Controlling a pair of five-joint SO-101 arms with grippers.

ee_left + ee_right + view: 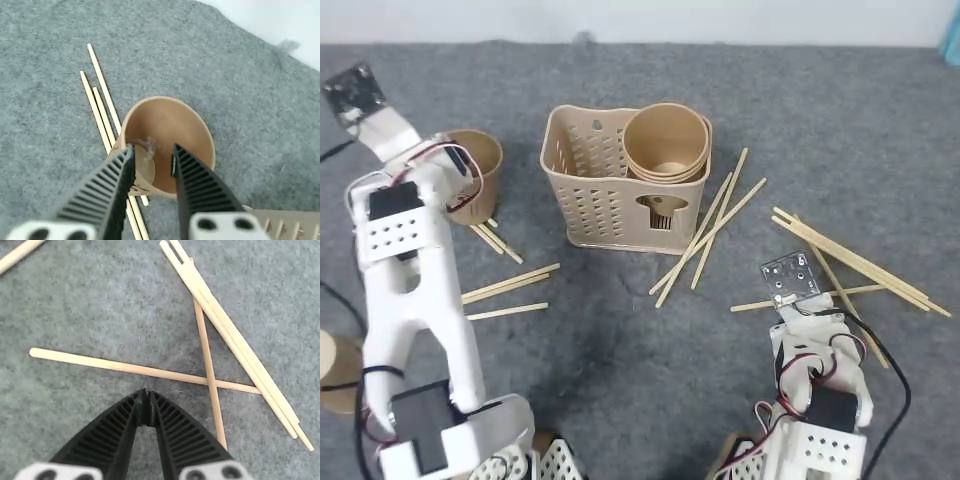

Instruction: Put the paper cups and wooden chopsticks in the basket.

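In the high view, a beige perforated plastic basket [605,195] stood on the grey felt-covered table [620,350]. A nested stack of brown paper cups [665,140] was already in its right end. A loose brown paper cup [478,165] stood left of the basket, with the end of the left arm [405,270] at it. Pale wooden chopsticks [850,260] lay scattered on the table on both sides of the basket.

In the left wrist view, the left tool [150,152] was open. Both its fingertips were over the loose cup's mouth, with the wall not pinched. Three sticks [100,110] ran beneath the cup's side. A hard squeeze would likely crumple the thin rim. A weak one could let the cup swing or drop short of the basket, and its base might drag those sticks along.

In the right wrist view, the right tool [146,396] was closed on nothing, just above the table beside a single stick [125,367]. That stick crossed another [207,355]. Going down with the tool closed would probably only push the stick aside, and lifting one would likely disturb the crossed ones.
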